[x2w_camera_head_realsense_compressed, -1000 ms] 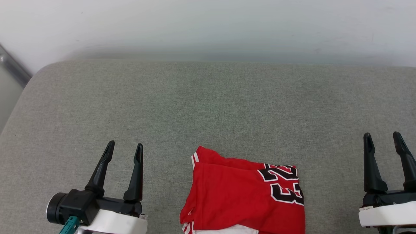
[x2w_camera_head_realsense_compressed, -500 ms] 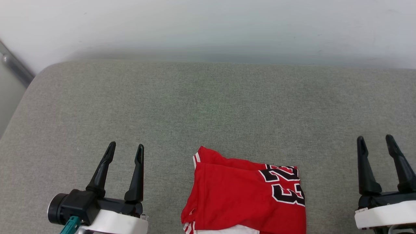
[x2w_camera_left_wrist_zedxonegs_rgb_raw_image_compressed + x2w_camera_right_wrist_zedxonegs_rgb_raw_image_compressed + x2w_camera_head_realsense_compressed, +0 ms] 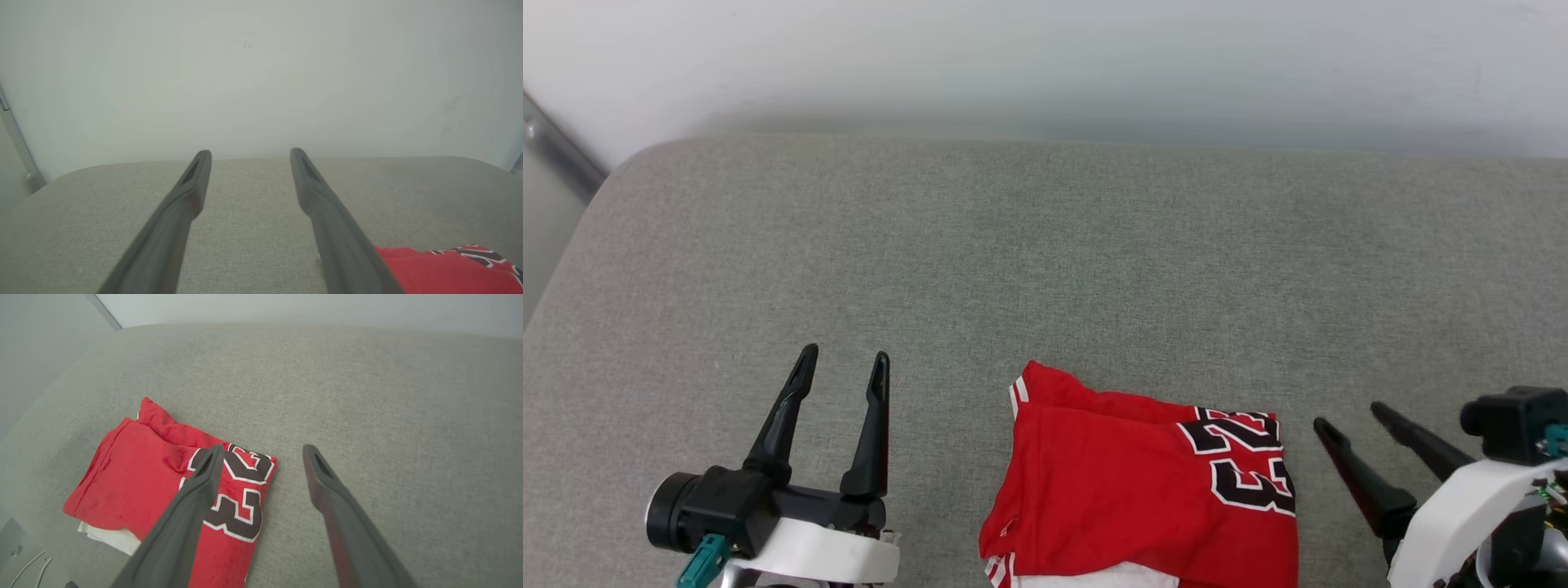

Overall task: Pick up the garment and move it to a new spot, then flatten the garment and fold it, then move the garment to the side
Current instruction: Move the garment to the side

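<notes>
The garment [image 3: 1127, 490] is a red shirt, folded into a compact block with black white-outlined numbers on its right side and a white layer showing at its near edge. It lies at the near middle of the grey padded surface [image 3: 1045, 245]. My left gripper [image 3: 845, 356] is open and empty, to the left of the garment and apart from it. My right gripper [image 3: 1347, 416] is open too, angled up and to the left, its tips just right of the garment's numbered edge. In the right wrist view the garment [image 3: 135, 473] lies under and left of that gripper [image 3: 263, 449].
A pale wall [image 3: 1045, 57] runs behind the padded surface. A grey metal rail [image 3: 556, 155] slants past the surface's rounded far-left corner. The left wrist view has the left gripper [image 3: 250, 153] pointing at the wall, with the garment [image 3: 441, 269] at its lower right.
My right gripper has swung inward from the right edge and tilted towards the garment's numbered side. The left gripper and the garment have stayed put; the head view shifted slightly.
</notes>
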Motion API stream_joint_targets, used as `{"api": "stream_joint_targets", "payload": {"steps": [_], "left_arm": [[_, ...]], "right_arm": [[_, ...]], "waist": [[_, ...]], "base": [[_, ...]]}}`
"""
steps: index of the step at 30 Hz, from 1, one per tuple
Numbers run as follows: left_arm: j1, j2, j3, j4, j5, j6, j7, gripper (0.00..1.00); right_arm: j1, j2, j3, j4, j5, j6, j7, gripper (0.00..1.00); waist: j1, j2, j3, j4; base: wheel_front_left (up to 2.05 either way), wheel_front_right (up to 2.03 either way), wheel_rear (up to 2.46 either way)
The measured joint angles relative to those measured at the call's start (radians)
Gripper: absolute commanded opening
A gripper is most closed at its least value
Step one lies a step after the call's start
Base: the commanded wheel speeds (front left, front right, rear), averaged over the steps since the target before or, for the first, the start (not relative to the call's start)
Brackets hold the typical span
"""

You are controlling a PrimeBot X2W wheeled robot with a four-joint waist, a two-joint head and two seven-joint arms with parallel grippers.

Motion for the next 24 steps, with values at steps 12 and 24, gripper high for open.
{"api": "stream_joint_targets", "payload": {"steps": [12, 24], "left_arm": [[-0.033, -0.006, -0.021, -0.003, 0.007, 0.000, 0.000, 1.00], [-0.047, -0.013, -0.030, 0.007, 0.007, 0.000, 0.000, 1.00]], "right_arm": [[-0.033, 0.082, -0.020, 0.047, -0.012, 0.000, 0.476, 1.00], [-0.100, 0.125, 0.044, 0.207, -0.059, 0.000, 0.496, 1.00]], "waist": [[0.0000, 0.0000, 0.056, 0.042], [0.0000, 0.0000, 0.098, 0.107]], "base": [[0.00, 0.00, 0.00], [0.00, 0.00, 0.00]]}}
